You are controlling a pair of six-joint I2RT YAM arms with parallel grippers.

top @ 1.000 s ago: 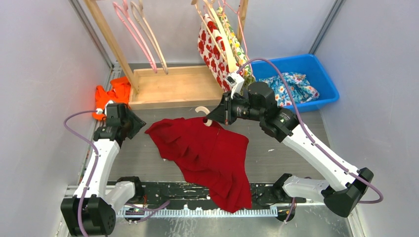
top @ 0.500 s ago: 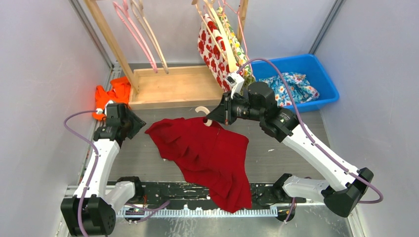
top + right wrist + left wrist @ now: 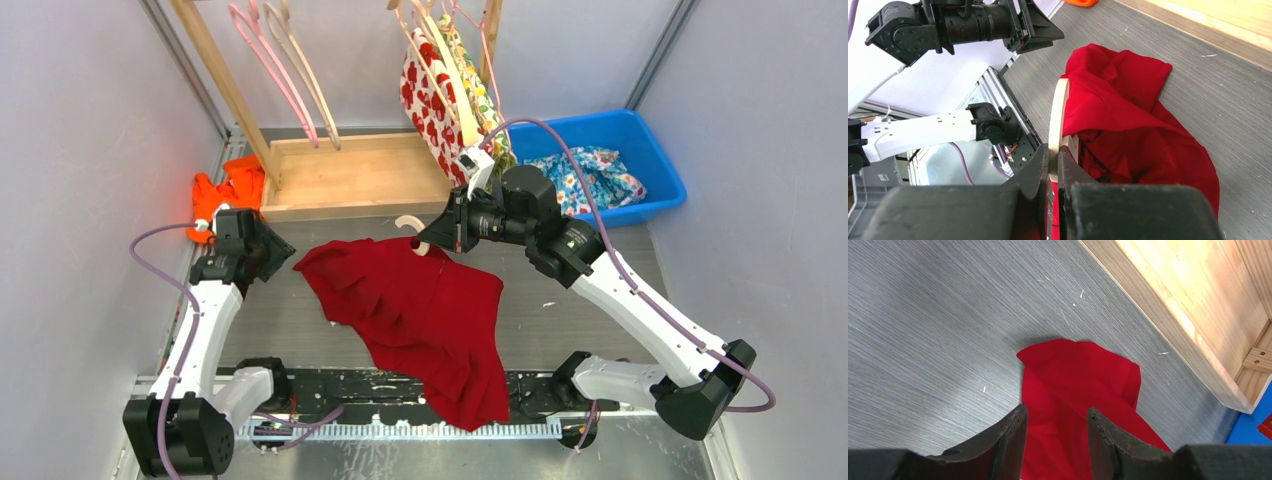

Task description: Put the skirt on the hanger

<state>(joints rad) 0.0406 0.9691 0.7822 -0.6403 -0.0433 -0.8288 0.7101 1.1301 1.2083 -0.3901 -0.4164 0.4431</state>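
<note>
Skirt [image 3: 420,320] lies on a grey brushed table [image 3: 570,310] between pale walls. Its corner is just ahead of the left gripper [image 3: 1057,414], whose jaws stand apart. A wooden rack base [image 3: 350,175] lies beyond both grippers, and a blue bin [image 3: 640,150] sits off to the right of the right gripper [image 3: 1053,159]. That gripper is clamped on the cream hanger [image 3: 1058,112], which rests against the far edge of the red, rumpled cloth.

From where I stand, the left arm [image 3: 205,330] rises from its base and bends forward, the left gripper [image 3: 1055,437] tipped downward, jaws apart and gripping nothing. The right arm [image 3: 640,310] stretches leftward across the middle, the right gripper [image 3: 1053,167] clamped tight on the hanger [image 3: 1058,110].
</note>
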